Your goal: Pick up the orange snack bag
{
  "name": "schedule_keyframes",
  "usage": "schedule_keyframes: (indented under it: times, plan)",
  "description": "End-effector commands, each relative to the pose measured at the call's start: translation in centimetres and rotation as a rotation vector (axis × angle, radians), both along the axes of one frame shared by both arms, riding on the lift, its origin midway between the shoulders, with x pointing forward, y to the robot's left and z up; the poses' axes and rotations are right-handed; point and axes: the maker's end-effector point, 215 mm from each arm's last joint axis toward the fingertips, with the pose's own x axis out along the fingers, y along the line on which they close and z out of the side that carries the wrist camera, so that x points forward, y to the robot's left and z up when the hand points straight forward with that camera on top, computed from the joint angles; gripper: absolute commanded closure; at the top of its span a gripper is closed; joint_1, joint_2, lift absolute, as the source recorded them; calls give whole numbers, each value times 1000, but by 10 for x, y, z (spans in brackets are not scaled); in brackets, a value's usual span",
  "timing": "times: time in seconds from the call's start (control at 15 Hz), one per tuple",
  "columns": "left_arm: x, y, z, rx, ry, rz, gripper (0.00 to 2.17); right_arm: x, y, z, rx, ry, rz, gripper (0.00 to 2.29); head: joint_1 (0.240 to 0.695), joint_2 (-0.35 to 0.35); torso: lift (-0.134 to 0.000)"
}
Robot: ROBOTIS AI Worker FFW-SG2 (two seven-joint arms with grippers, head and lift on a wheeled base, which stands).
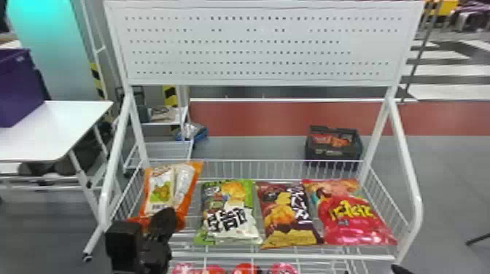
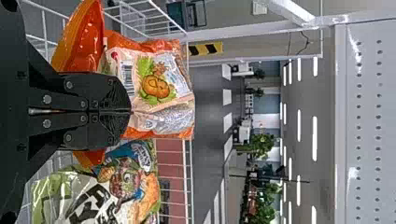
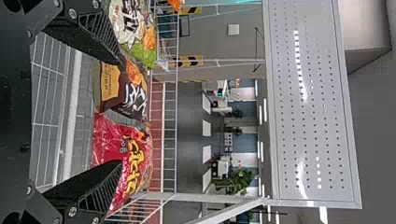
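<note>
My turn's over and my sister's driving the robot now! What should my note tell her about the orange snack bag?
Left gripper: shut on the lower part of the orange snack bag with pale printed panels.
Right gripper: open, empty.
Bag: left end of the white wire basket, beside the green-and-white bag.
Done: bag gripped.
Left: lift it clear; can't tell if it's off the basket floor.
</note>
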Motion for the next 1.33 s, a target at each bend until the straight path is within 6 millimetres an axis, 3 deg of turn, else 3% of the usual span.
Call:
schedule_keyframes:
  times: [0.0,0.6,0.73,0.93,1.27]
  plan:
    - [-10,-2,9,-8,-18,-1,1382,0,1,0,1,0,1,144,499,0,0]
    - [-67,8,37,-59,-131,8,1382,3,4,2,4,-6,4,144,499,0,0]
    - [-85,10,52,-76,-176,8,1379,3,5,1,5,-5,5,144,499,0,0]
    - [-107,22,63,-85,-213,24,1379,3,6,1,5,-6,8,144,499,0,0]
    - [-136,43,64,-83,-248,51,1379,3,8,1,7,-5,10,144,499,0,0]
